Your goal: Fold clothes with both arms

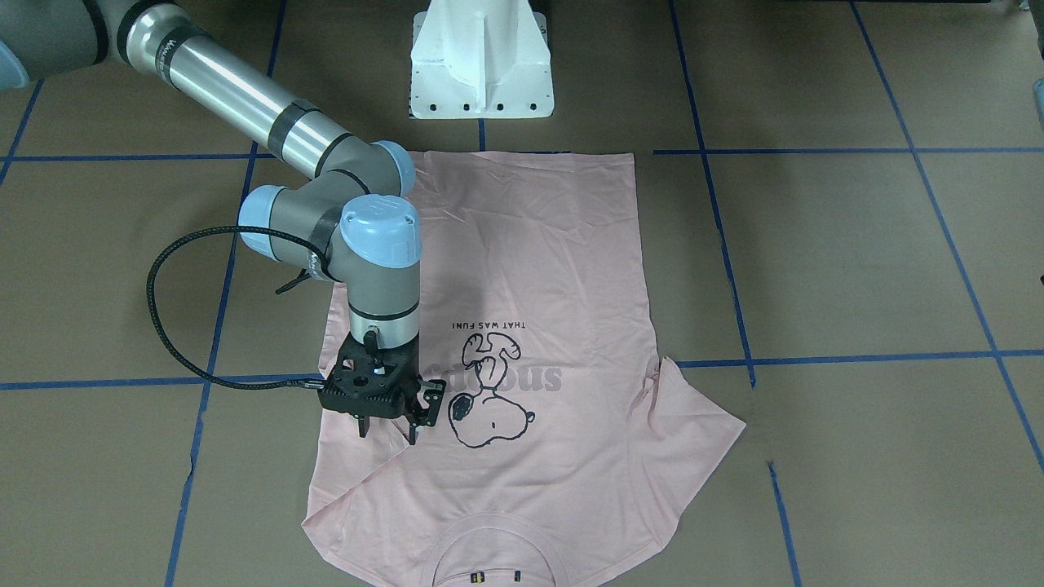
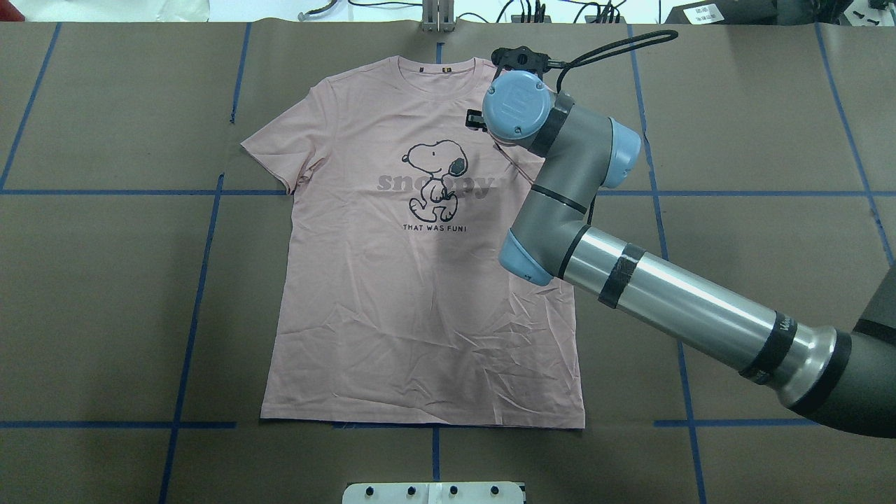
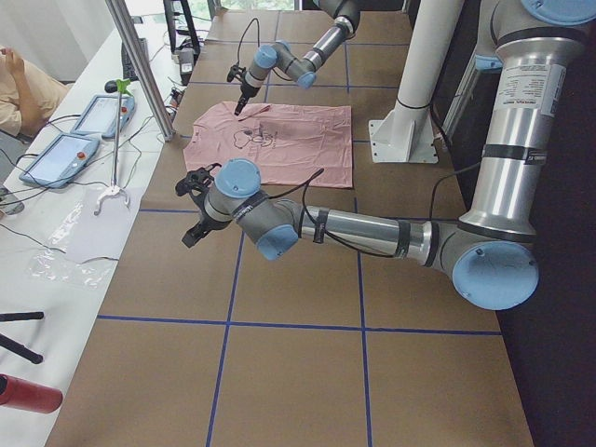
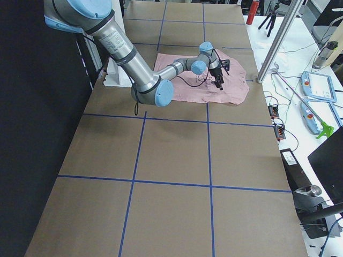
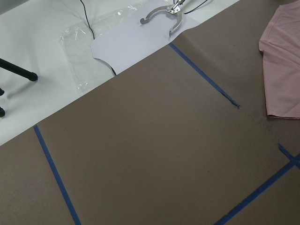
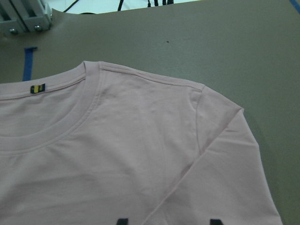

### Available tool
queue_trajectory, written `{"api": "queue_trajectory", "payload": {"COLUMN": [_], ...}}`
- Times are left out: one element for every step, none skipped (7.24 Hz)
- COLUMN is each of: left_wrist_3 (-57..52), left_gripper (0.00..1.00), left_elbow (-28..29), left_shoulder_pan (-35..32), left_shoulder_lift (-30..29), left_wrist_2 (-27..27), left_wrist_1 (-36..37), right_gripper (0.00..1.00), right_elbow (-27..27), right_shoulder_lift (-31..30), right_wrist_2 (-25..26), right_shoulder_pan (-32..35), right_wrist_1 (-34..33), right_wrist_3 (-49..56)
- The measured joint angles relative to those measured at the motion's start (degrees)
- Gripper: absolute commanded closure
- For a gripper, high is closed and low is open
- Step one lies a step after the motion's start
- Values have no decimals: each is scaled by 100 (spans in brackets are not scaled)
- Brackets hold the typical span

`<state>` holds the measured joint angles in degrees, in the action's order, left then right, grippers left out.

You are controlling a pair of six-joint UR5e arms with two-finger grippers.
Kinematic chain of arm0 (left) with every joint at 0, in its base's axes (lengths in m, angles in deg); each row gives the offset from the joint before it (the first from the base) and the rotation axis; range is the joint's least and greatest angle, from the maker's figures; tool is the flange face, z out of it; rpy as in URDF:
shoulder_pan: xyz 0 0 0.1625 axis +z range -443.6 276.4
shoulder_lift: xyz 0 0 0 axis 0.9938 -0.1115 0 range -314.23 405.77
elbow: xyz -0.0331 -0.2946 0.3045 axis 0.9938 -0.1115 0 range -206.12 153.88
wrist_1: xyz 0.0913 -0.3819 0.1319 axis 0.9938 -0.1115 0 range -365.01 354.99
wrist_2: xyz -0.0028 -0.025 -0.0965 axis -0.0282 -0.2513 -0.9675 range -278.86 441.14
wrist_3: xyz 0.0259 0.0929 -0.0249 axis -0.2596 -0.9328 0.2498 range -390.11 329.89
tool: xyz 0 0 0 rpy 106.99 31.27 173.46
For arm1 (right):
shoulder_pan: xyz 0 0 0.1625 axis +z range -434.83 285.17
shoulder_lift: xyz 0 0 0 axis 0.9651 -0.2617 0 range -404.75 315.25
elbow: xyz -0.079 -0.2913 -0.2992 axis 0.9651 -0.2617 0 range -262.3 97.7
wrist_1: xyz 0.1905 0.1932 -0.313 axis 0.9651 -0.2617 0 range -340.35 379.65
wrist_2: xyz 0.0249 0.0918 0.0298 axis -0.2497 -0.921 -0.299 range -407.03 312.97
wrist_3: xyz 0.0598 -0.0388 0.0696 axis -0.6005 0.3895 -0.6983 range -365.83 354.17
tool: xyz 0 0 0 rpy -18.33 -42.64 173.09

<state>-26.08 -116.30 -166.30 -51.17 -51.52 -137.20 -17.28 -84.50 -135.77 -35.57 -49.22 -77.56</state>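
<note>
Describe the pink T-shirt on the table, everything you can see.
The pink T-shirt lies flat, print up, on the brown table, collar away from the robot, hem toward its base. Lightly wrinkled knit; cartoon-dog outline, grey lettering, "THAT WAS FUN!". One sleeve spreads out toward the robot's left; the other looks folded in. The open right gripper hangs over that shoulder; contact unclear.

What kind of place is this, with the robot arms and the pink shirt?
Probably a robot lab or test workshop, not a home. A right arm and a left arm work at a big brown table marked with blue tape lines. A white side bench holds control tablets.
</note>
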Motion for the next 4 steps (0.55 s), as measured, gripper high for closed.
{"api": "queue_trajectory", "payload": {"left_wrist_3": [128, 512, 1093, 1686], "left_gripper": [0, 1, 8, 14], "left_elbow": [7, -1, -16, -9], "left_shoulder_pan": [34, 178, 445, 742], "left_shoulder_lift": [-10, -47, -137, -277], "left_wrist_2": [2, 7, 77, 300], "left_wrist_1": [2, 6, 8, 8], "right_gripper": [0, 0, 0, 0], "right_elbow": [39, 146, 407, 769], "right_shoulder_lift": [14, -64, -319, -709], "right_wrist_2": [-423, -948, -1544, -2121], "right_shoulder_pan": [177, 443, 790, 1184], "right_wrist_1": [-17, -21, -14, -2], "right_wrist_3": [312, 737, 1247, 1816]}}
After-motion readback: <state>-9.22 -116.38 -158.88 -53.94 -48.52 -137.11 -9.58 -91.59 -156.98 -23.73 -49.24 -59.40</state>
